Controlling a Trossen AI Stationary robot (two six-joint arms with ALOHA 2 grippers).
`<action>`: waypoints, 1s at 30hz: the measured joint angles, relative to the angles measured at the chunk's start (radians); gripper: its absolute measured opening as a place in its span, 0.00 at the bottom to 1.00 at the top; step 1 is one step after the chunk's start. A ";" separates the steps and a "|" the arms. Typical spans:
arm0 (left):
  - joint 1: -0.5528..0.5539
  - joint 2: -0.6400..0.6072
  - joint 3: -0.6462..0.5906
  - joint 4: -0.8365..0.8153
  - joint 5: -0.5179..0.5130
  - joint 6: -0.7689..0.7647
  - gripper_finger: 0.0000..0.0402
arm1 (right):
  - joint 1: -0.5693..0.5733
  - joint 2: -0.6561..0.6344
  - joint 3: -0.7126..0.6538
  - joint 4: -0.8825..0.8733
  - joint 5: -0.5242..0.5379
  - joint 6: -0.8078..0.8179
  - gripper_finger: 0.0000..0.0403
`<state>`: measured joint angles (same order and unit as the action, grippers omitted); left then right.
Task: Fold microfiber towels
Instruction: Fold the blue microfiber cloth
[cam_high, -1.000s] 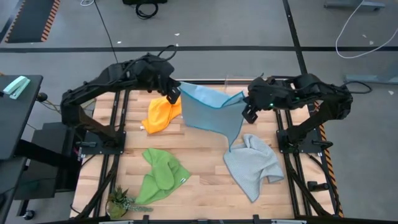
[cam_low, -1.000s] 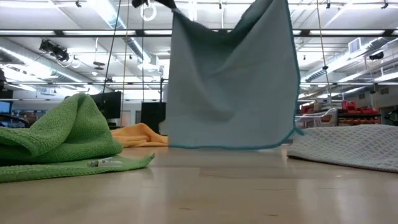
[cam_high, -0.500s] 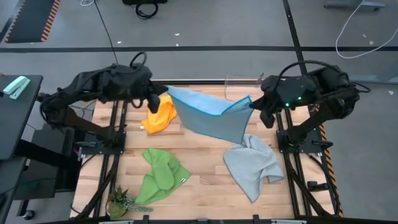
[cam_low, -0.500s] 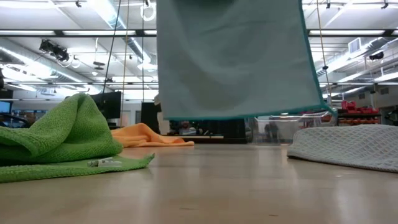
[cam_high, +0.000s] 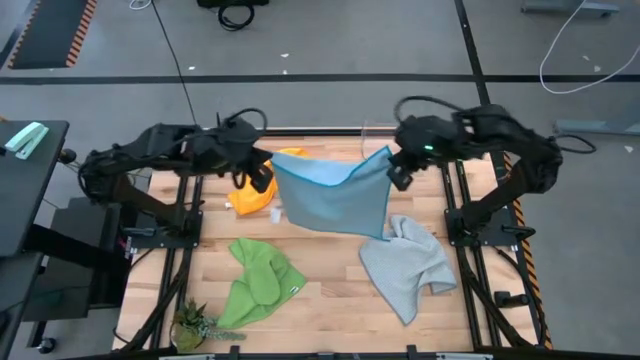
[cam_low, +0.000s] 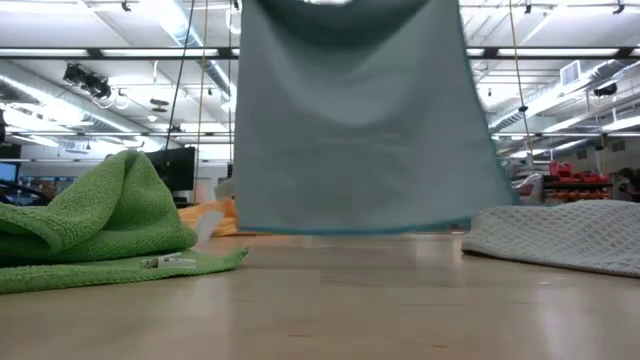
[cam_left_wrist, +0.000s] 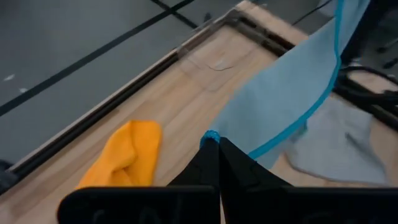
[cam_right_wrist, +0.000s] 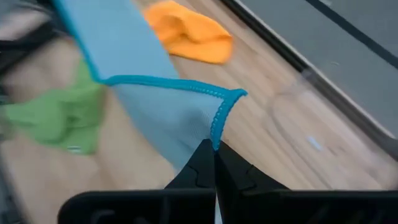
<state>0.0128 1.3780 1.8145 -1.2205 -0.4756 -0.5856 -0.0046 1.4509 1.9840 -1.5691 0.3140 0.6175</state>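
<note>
1. Blue cloth first: from the high view I see the light blue towel (cam_high: 335, 195) stretched in the air between my two arms, over the far half of the table (cam_high: 330, 275). The left gripper (cam_high: 268, 172) pinches its one top corner, the right gripper (cam_high: 396, 168) the other; both arms reach inward, elbows bent. Against the blue towel, the yellow-orange towel (cam_high: 252, 190) lies just beside it on the left arm's side, the grey towel (cam_high: 405, 265) nearer the front on the right arm's side, the green towel (cam_high: 258, 280) well apart at front left.
2. Half a second ago the blue towel hung higher; it has dropped and its grippers stand closer together.
3. Low view: the blue towel (cam_low: 355, 120) hangs with its lower hem just above the tabletop. The green towel (cam_low: 100, 225) bears a small label, which I cannot read.
4. Left wrist view: the fingers (cam_left_wrist: 217, 162) are clamped tight on a blue corner.
5. Right wrist view: the fingers (cam_right_wrist: 208, 168) likewise grip a hemmed corner.
</note>
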 joint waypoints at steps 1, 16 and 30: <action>0.015 0.012 0.000 -0.013 -0.003 -0.001 0.00 | -0.025 0.006 -0.028 -0.002 -0.004 -0.013 0.00; 0.239 0.113 -0.254 0.137 0.165 0.079 0.00 | -0.151 0.006 -0.387 0.148 -0.009 -0.112 0.00; 0.283 0.113 -0.493 0.333 0.335 0.101 0.00 | -0.087 0.005 -0.581 0.283 -0.095 -0.041 0.00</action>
<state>0.2958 1.4906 1.3213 -0.8879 -0.1401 -0.4850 -0.0916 1.4563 1.4026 -1.2861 0.2189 0.5763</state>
